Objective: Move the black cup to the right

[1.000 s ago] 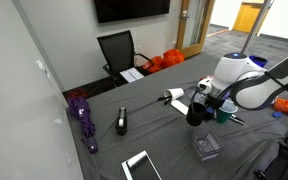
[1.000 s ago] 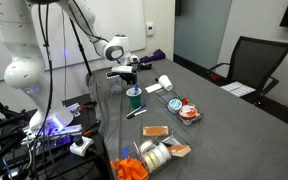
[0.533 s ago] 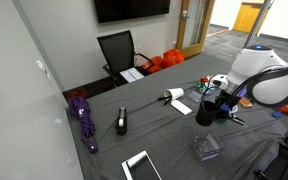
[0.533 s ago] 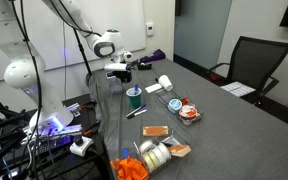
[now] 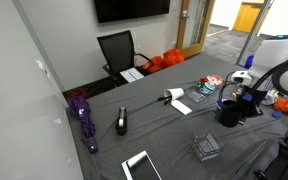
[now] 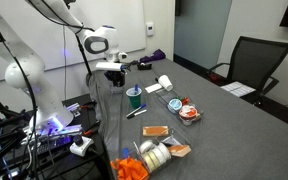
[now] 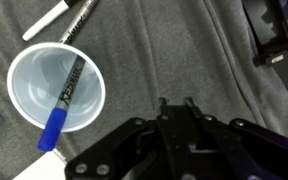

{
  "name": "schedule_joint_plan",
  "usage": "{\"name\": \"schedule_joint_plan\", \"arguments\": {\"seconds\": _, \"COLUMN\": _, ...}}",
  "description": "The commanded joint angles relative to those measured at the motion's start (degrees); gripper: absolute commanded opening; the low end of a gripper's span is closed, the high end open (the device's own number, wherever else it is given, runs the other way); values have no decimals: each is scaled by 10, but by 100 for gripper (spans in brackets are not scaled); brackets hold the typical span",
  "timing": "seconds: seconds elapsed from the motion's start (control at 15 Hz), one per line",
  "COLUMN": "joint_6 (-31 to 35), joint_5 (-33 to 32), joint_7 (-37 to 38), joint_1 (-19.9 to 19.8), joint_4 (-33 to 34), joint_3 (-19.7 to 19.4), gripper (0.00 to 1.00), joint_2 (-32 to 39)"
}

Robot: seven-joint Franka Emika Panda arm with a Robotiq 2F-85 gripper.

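Observation:
My gripper [image 5: 229, 101] is shut on the black cup [image 5: 227, 115], a small plain dark cylinder held low over the grey table near its right end. In an exterior view the gripper [image 6: 113, 74] and cup [image 6: 112, 81] sit just beyond the teal cup [image 6: 134, 98]. In the wrist view the gripper [image 7: 176, 101] comes in from the bottom with its fingers close together around a dark mass, the black cup [image 7: 174, 128]. The teal cup's pale inside [image 7: 39, 95] holds a blue marker [image 7: 62, 100] at the left.
A black-and-white upright device [image 5: 121, 122], purple umbrella [image 5: 82, 118], white tablet [image 5: 141, 165], clear box [image 5: 206, 147] and white cup [image 5: 172, 96] are on the table. A red bowl [image 6: 188, 113], tape roll [image 6: 156, 153], orange pieces [image 6: 131, 170] and chair [image 6: 249, 65] also show.
The arm has carried the black cup steadily to the right along the table in an exterior view, away from the white cup. The teal cup has stayed put.

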Motion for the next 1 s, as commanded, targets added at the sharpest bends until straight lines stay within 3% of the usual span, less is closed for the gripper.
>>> {"name": "schedule_joint_plan", "arguments": {"seconds": 0.0, "joint_6": -7, "joint_5": -75, "joint_7": -39, "joint_1": -9, "joint_4": -44, "joint_3": -48, "gripper": 5, "joint_2": -53}}
{"name": "schedule_joint_plan", "arguments": {"seconds": 0.07, "joint_6": -3, "joint_5": -102, "joint_7": -50, "joint_1": -16, "joint_4": -18, "joint_3": -62, "gripper": 5, "joint_2": -26}}
{"name": "schedule_joint_plan", "arguments": {"seconds": 0.47, "joint_6": 87, "joint_5": -181, "joint_7": -127, "joint_1": -50, "joint_4": -23, "joint_3": -132, "gripper": 5, "joint_2": 32}}
{"name": "schedule_joint_plan", "arguments": {"seconds": 0.93, "joint_6": 136, "joint_5": -209, "joint_7": -195, "joint_1": -85, "joint_4": -22, "joint_3": -155, "gripper": 5, "joint_2": 95}}
